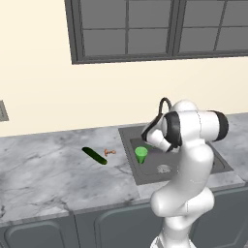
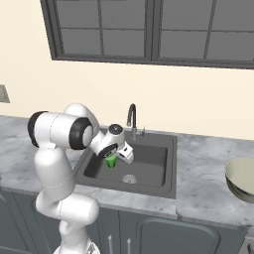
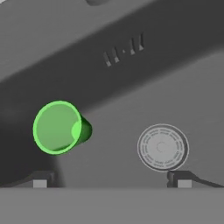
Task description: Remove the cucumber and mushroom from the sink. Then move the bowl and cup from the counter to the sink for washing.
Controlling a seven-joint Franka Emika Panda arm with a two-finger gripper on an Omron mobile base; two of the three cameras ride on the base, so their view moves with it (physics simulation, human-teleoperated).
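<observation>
Your tool hangs over the sink with its fingers spread wide and nothing between them; both dark tips show at the bottom of the hand view, well apart. The cup stands upright on the basin floor, off to one side of the tool and not between the tips, with the drain on the other side. So the cup looks delivered. The cucumber and the mushroom lie close together on the counter left of the sink, already out of it. That leaves the bowl, sitting on the counter to the right of the sink, at the edge of the right base view.

To do this step well, lift straight up so you clear the cup's rim and the faucet before swinging right. The bowl is wide, so plan to pinch its rim, not span it.
</observation>
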